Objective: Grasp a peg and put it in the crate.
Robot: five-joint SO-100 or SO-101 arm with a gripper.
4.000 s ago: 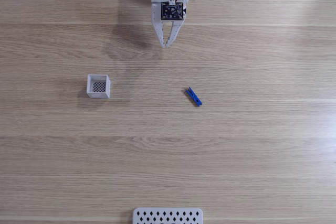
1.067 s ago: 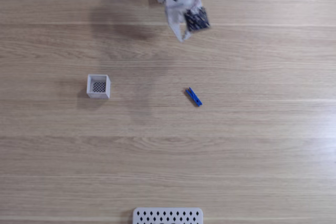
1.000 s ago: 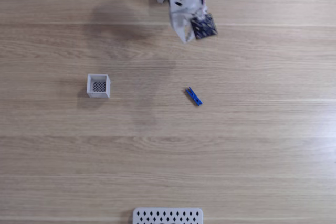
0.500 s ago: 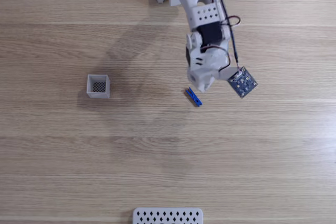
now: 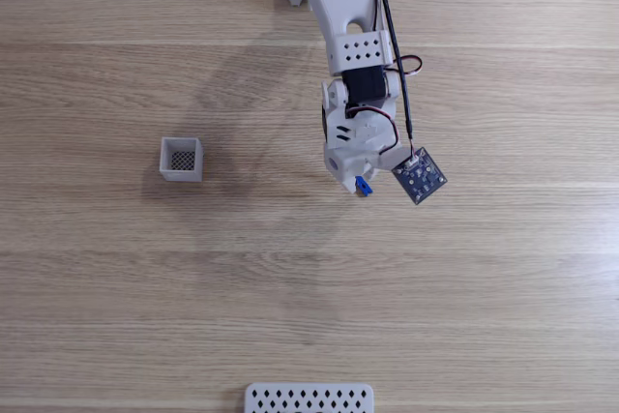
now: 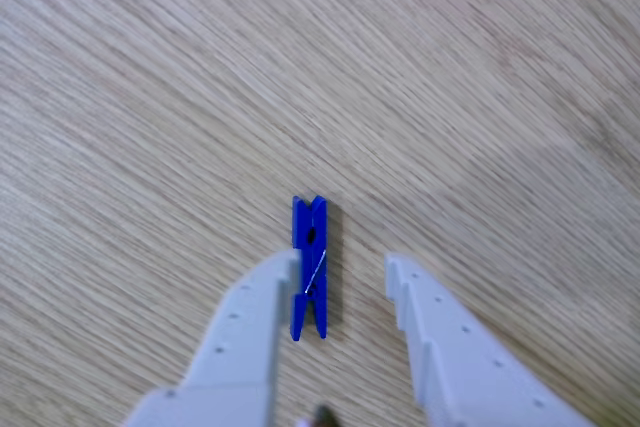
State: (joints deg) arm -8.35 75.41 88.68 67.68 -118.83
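White two-finger end effector (image 6: 342, 269) partly open, one finger either side of the slim bright-blue plastic peg (image 6: 309, 267), which lies flat on the pale wood worktop (image 5: 484, 278). Small white square crate (image 5: 181, 159) stands well apart, left in fixed view.

Nothing readable from where I'm sitting: no labels, brand marks or numbers that I can make out on the arm, the little circuit board (image 5: 419, 177) or the worktop (image 5: 484, 287).

Claw (image 6: 342, 269) partly open, pointing down
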